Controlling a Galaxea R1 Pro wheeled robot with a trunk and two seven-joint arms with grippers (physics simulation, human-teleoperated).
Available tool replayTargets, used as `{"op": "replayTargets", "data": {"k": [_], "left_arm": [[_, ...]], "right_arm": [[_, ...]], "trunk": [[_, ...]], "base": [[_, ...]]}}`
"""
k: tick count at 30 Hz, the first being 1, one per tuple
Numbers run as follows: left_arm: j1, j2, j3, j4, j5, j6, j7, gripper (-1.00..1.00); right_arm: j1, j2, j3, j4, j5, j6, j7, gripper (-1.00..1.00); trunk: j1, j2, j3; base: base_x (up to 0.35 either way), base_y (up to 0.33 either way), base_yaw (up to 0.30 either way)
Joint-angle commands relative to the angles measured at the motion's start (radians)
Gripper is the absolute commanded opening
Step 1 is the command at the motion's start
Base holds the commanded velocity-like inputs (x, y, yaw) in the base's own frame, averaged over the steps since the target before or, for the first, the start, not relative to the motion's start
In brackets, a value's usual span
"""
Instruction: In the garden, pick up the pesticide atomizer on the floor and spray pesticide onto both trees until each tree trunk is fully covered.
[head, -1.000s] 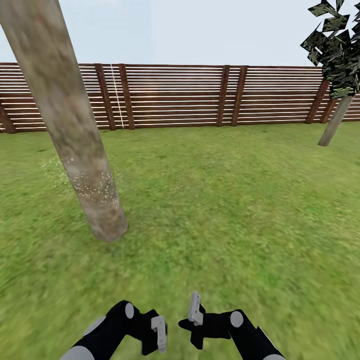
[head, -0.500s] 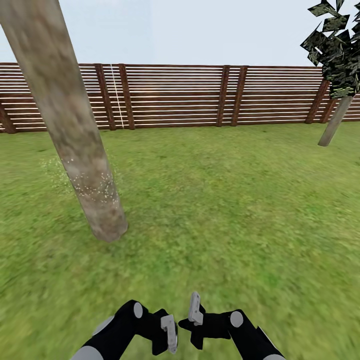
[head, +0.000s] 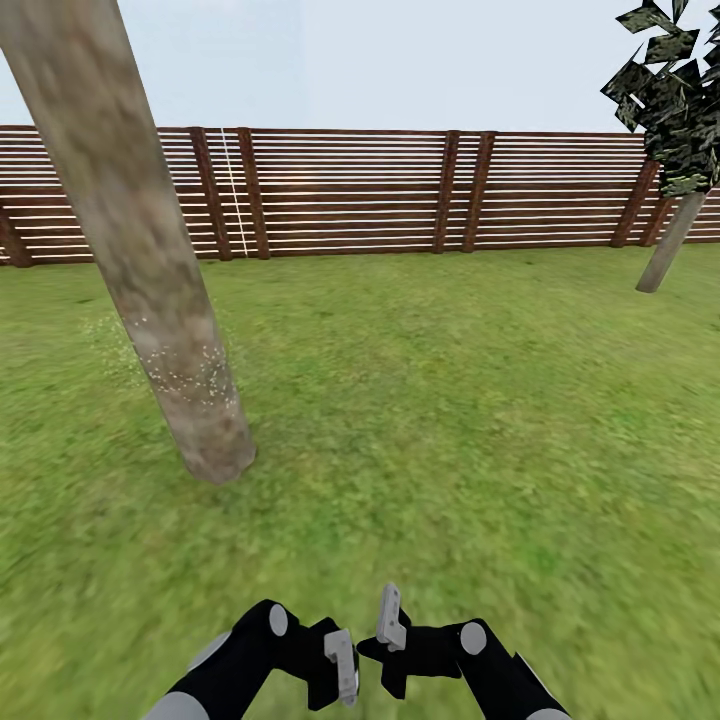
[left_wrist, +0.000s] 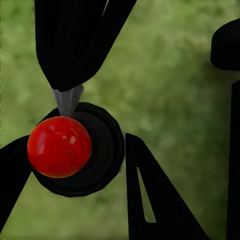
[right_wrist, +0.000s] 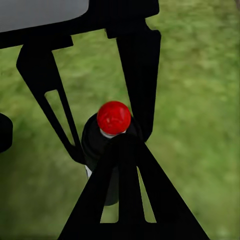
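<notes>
near tree trunk (head: 150, 290): top cut off | far tree (head: 672, 110): crown cropped | grass (head: 450, 400): blurred

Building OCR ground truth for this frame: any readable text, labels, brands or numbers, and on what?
None legible. The pesticide atomizer, seen in both wrist views, shows a dark body and a red ball, with no label face turned to the cameras. The tree trunk, fence and grass carry no writing. The left gripper and right gripper show no markings.

Left end effector (head: 343, 665) and right end effector (head: 390, 618) held low, close together.
</notes>
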Motion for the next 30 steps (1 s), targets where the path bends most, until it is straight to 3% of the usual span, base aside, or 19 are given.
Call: {"op": "replayTargets", "data": {"k": [1,6,10,11,16,17,18,19,20,21,22,24,25,27,28,30], "left_arm": [[0.0,0.001,0.0,-0.001,-0.004,0.002,-0.003,-1.0],[0.001,0.019,0.004,0.011,-0.013,-0.002,-0.003,-1.0],[0.003,0.105,0.007,0.012,-0.015,-0.005,-0.003,-1.0],[0.004,0.126,0.007,0.012,-0.014,-0.008,-0.003,-1.0],[0.006,0.253,0.018,0.022,-0.003,-0.009,0.017,-1.0],[0.006,0.264,0.028,0.028,-0.001,-0.009,0.027,-1.0],[0.006,0.277,0.073,0.044,0.011,-0.009,0.063,-1.0],[0.006,0.284,0.15,0.068,0.03,-0.01,0.115,-1.0],[0.008,0.291,0.279,0.107,0.059,-0.015,0.19,-1.0],[0.008,0.296,0.375,0.139,0.077,-0.03,0.237,-1.0],[0.015,0.298,0.483,0.175,0.092,-0.068,0.283,-1.0],[0.05,0.297,0.707,0.222,0.111,-0.165,0.379,-1.0],[0.08,0.291,0.842,0.234,0.117,-0.223,0.448,-1.0],[0.114,0.28,0.978,0.251,0.12,-0.299,0.529,-1.0],[0.125,0.277,1.043,0.274,0.122,-0.356,0.578,-1.0],[0.13,0.277,1.114,0.319,0.13,-0.409,0.626,-1.0]], "right_arm": [[0.0,0.001,-0.004,-0.001,0.007,-0.003,0.004,-1.0],[0.0,0.001,-0.004,-0.001,0.007,-0.003,0.004,-1.0],[0.0,0.0,-0.004,0.0,0.007,-0.003,0.004,-1.0],[0.0,-0.001,-0.004,0.0,0.007,-0.004,0.004,1.0],[0.0,-0.012,-0.01,0.004,0.008,-0.008,-0.01,1.0],[0.0,-0.017,-0.011,0.004,0.008,-0.009,-0.02,1.0],[0.002,-0.04,-0.011,0.01,0.007,-0.009,-0.067,1.0],[0.004,-0.069,-0.012,0.031,0.004,-0.009,-0.13,1.0],[0.005,-0.101,-0.013,0.109,-0.003,-0.008,-0.245,1.0],[0.006,-0.119,-0.015,0.188,-0.018,-0.009,-0.352,1.0],[0.006,-0.135,-0.024,0.29,-0.054,-0.009,-0.504,1.0],[0.007,-0.144,-0.039,0.465,-0.152,-0.033,-0.875,1.0],[0.007,-0.143,-0.042,0.507,-0.199,-0.08,-1.069,1.0],[0.007,-0.143,-0.047,0.527,-0.274,-0.158,-1.202,1.0],[0.007,-0.146,-0.049,0.531,-0.373,-0.188,-1.232,1.0],[0.007,-0.152,-0.047,0.534,-0.516,-0.204,-1.244,1.0]], "trunk": [[0.0,0.0,-0.001],[0.0,0.0,-0.001],[0.0,0.0,-0.001],[0.0,0.0,-0.001],[0.0,0.0,-0.001],[0.0,0.0,-0.001],[0.0,0.0,-0.001],[0.0,0.0,-0.001],[0.0,0.0,-0.001],[0.0,0.0,-0.001],[0.0,0.0,-0.001],[0.0,0.0,-0.001],[0.0,0.0,-0.001],[0.0,0.0,-0.001],[0.0,0.0,-0.001],[0.0,0.0,-0.001]], "base": [[0.0,0.0,0.0],[0.0,0.0,0.0],[0.0,0.0,0.0],[0.0,0.0,0.0],[0.0,0.0,0.0],[0.0,0.0,0.0],[0.0,0.0,0.0],[0.0,0.0,0.0],[0.0,0.0,0.0],[0.0,0.0,0.0],[0.0,0.0,0.0],[0.0,0.0,0.0],[0.0,0.0,0.0],[0.0,0.0,0.0],[0.0,0.0,0.0],[0.0,0.0,0.0]]}}
